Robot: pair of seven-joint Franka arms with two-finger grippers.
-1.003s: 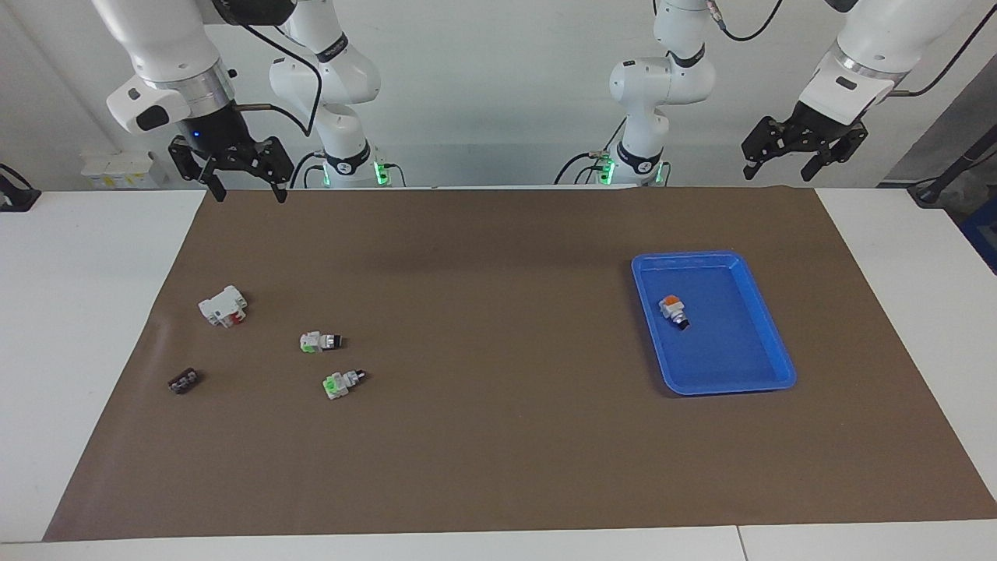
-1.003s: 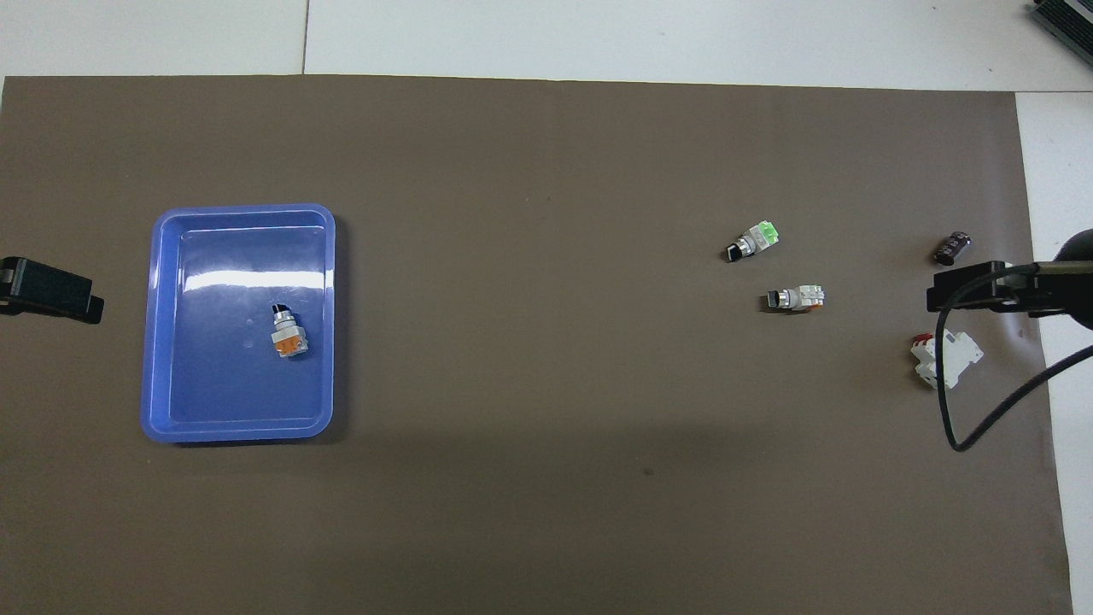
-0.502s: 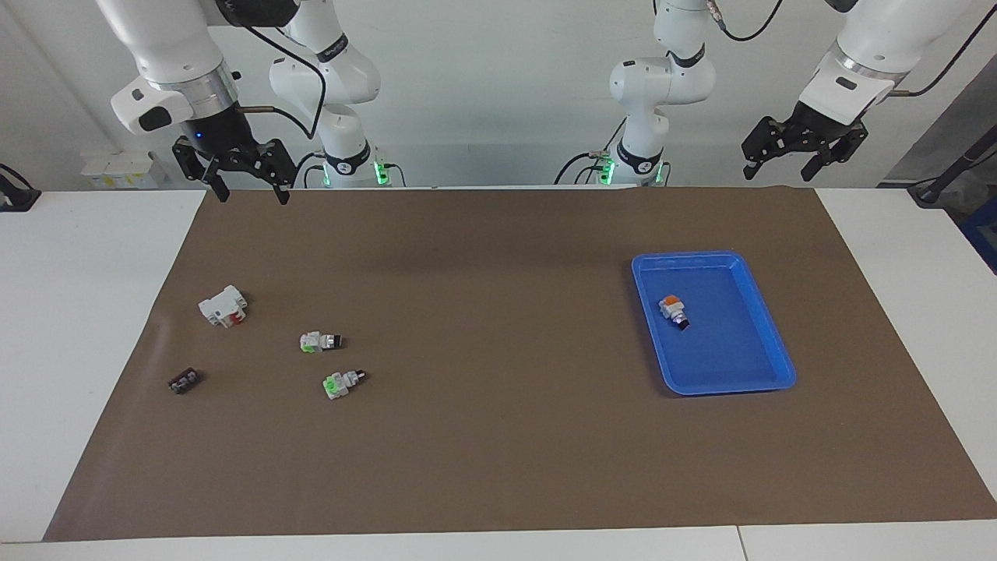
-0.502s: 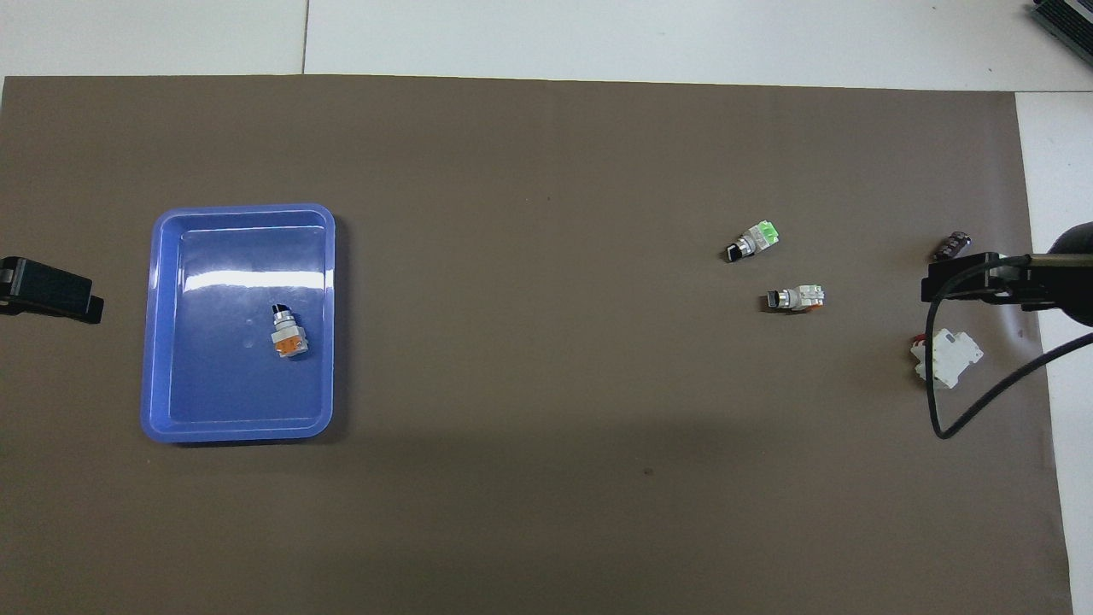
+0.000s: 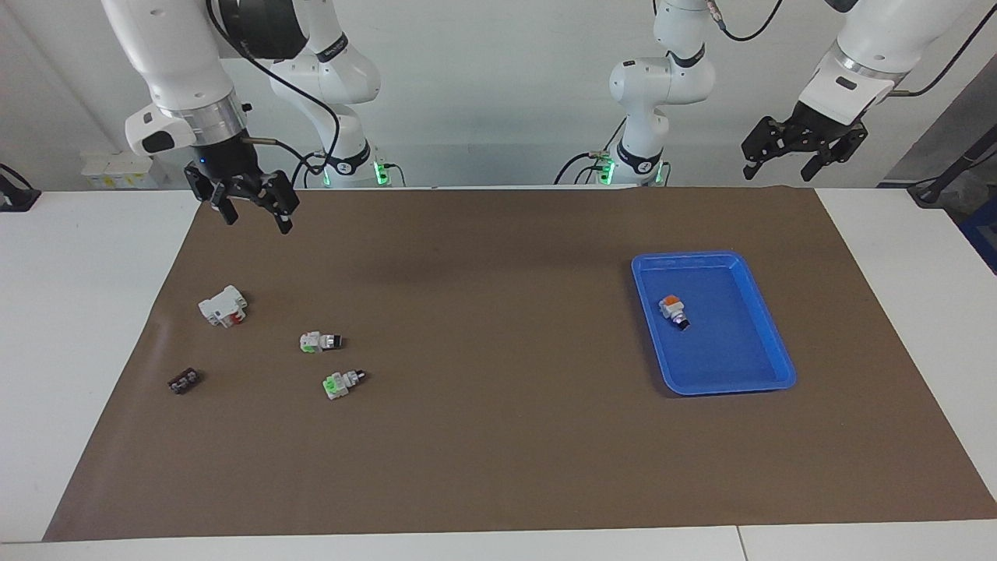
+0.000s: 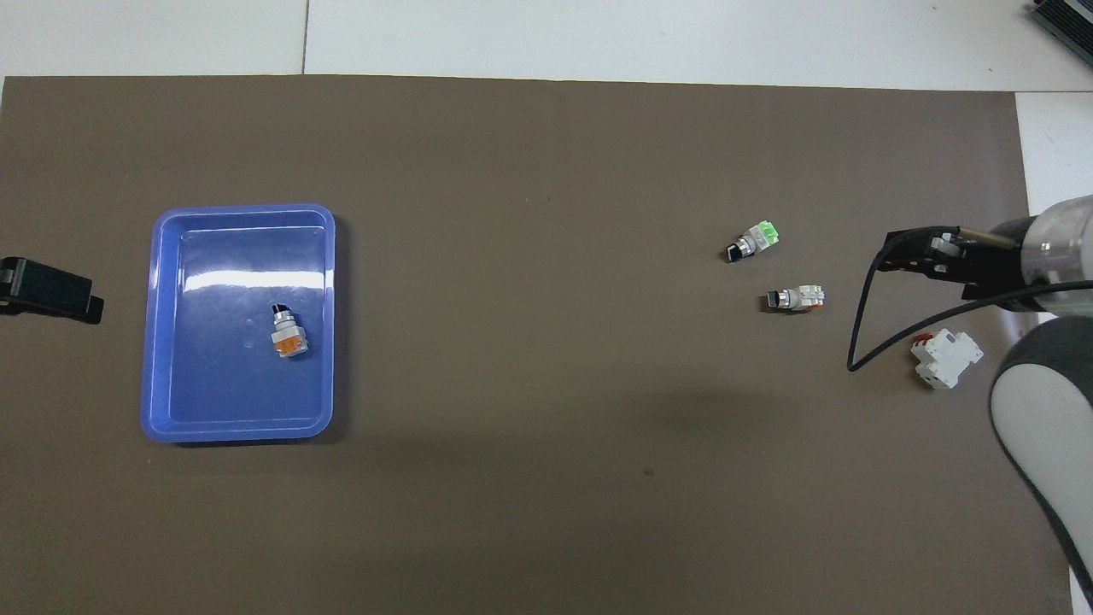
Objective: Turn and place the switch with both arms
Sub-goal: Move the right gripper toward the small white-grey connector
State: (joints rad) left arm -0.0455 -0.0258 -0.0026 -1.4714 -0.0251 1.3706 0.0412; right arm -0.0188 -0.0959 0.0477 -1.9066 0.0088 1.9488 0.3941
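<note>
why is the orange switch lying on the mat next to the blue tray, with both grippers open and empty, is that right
Not quite: the orange switch lies inside the blue tray, not on the mat beside it, as the facing view shows. The rest holds: the left gripper and right gripper are open and empty.

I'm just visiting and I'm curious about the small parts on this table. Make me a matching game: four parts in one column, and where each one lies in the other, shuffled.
Parts:
1. orange-topped switch
2. switch
3. brighter green switch
4. small black part

Places:
A. on the brown mat, farther from the robots than the other green switch
B. in the blue tray
C. near the mat's edge at the right arm's end
D. on the mat, just nearer to the robots than the other green switch

Pairs: 1-B, 2-D, 3-A, 4-C
</note>
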